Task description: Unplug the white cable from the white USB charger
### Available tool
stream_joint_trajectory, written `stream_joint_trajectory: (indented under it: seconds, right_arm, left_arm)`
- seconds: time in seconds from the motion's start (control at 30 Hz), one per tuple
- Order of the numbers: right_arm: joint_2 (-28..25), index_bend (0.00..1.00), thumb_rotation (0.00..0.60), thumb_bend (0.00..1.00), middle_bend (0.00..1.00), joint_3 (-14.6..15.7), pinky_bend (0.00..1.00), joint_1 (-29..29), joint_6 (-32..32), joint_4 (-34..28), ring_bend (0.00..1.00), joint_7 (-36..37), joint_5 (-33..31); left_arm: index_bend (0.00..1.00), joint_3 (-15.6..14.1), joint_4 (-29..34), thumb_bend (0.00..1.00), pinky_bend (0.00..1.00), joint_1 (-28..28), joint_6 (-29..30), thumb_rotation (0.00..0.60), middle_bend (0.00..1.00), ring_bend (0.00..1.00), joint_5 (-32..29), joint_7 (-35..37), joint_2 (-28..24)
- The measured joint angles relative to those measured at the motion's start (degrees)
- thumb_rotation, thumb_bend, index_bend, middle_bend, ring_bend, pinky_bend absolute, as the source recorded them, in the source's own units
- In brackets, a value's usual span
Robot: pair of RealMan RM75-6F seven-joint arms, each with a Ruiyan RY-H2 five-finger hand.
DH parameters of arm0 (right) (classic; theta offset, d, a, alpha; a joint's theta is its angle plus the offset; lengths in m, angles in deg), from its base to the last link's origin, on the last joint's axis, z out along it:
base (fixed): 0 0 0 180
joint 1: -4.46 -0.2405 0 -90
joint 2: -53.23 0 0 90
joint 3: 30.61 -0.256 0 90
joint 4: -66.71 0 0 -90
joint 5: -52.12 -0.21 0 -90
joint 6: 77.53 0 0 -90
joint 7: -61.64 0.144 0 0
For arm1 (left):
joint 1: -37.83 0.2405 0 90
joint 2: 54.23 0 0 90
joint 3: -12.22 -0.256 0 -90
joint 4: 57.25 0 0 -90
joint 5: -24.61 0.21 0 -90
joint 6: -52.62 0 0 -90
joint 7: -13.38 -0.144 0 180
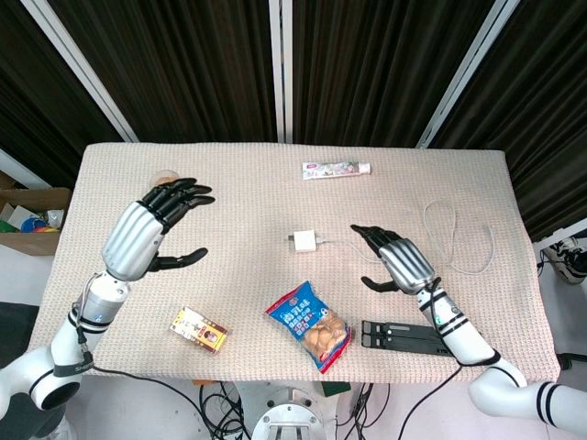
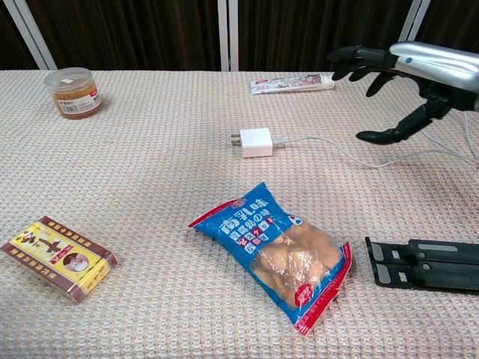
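The white USB charger (image 1: 303, 242) (image 2: 255, 141) lies flat near the table's middle, prongs pointing left. The white cable (image 1: 457, 240) (image 2: 322, 145) is plugged into its right side and runs right into a loose loop. My right hand (image 1: 396, 261) (image 2: 397, 82) hovers above the cable just right of the charger, fingers spread and holding nothing. My left hand (image 1: 156, 225) is raised over the left part of the table, fingers apart and empty; the chest view does not show it.
A blue snack bag (image 1: 310, 324) (image 2: 277, 250) lies in front of the charger. A black folding stand (image 1: 404, 335) (image 2: 423, 263) sits front right, a red box (image 1: 199, 329) (image 2: 58, 255) front left. A tube (image 1: 336, 170) (image 2: 292, 82) lies at the back, a small jar (image 2: 72, 90) back left.
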Motion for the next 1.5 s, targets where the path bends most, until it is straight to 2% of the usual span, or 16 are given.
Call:
stream_joint_trajectory:
  seconds: [0.17, 0.23, 0.4, 0.57, 0.67, 0.77, 1.0, 1.3, 1.5]
  right_arm:
    - [1.24, 0.05, 0.6, 0.27, 0.16, -0.54, 0.26, -1.28, 0.42, 1.38, 0.11, -0.5, -1.52]
    - [0.94, 0.05, 0.6, 0.27, 0.16, -0.4, 0.26, -0.95, -0.29, 1.58, 0.11, -0.23, -1.63]
    - [-2.5, 0.05, 0.6, 0.27, 0.18, 0.51, 0.26, 2.03, -4.46, 1.49, 0.11, 0.42, -1.8]
    - [-7.9, 0.05, 0.6, 0.27, 0.19, 1.46, 0.26, 6.95, -10.98, 0.37, 0.12, 2.49, -1.9]
    - [-11.33, 0.05, 0.6, 0.27, 0.2, 1.96, 0.26, 9.92, -14.75, -0.21, 0.12, 4.09, -1.86]
    - [-14.14, 0.05, 0.6, 0.28, 0.2, 2.1, 0.26, 11.92, -16.9, -1.14, 0.12, 5.56, -2.21]
    - [-15.41, 0.05, 0.6, 0.27, 0.2, 2.0, 0.26, 12.21, -17.48, -3.44, 0.12, 5.61, -1.5]
    - [-14.5, 0.05, 0.6, 0.28, 0.2, 2.2, 0.26, 11.12, -15.69, -3.63, 0.13, 4.08, -1.41]
    - [-13.67, 0.05, 0.6, 0.28, 0.2, 2.25, 0.26, 10.59, -14.55, -3.13, 0.13, 4.04, -2.11]
  left_arm:
    - [0.25, 1.16, -0.73, 0.14, 0.27, -1.62, -0.99, 0.6, 0.22, 0.16, -2.54, 1.56, 0.47]
    - [0.25, 1.3, -1.14, 0.14, 0.3, -2.0, -1.66, 0.6, 0.22, 0.19, -4.03, 1.86, 0.64]
    - [0.25, 1.05, -2.99, 0.14, 0.48, -2.78, -4.11, 0.6, 0.22, 0.33, -8.6, 0.32, 1.48]
    - [0.24, 0.03, -5.7, 0.14, 0.75, -3.83, -7.39, 0.6, 0.23, 0.59, -12.88, -4.73, 3.64]
    - [0.23, -1.01, -6.82, 0.14, 0.81, -5.04, -10.81, 0.6, 0.24, 0.64, -15.81, -8.83, 5.4]
    - [0.23, -1.87, -7.99, 0.14, 0.82, -6.95, -14.05, 0.6, 0.24, 0.66, -18.5, -13.63, 8.21]
    - [0.18, -2.24, -14.74, 0.14, 0.88, -14.96, -21.83, 0.6, 0.2, 0.69, -25.37, -24.29, 20.52]
    - [0.17, -0.83, -29.63, 0.14, 0.89, -25.23, -30.43, 0.6, 0.18, 0.7, -34.98, -29.86, 34.58]
    - [0.18, 0.17, -36.96, 0.14, 0.9, -29.35, -32.96, 0.6, 0.19, 0.72, -39.74, -31.64, 40.81]
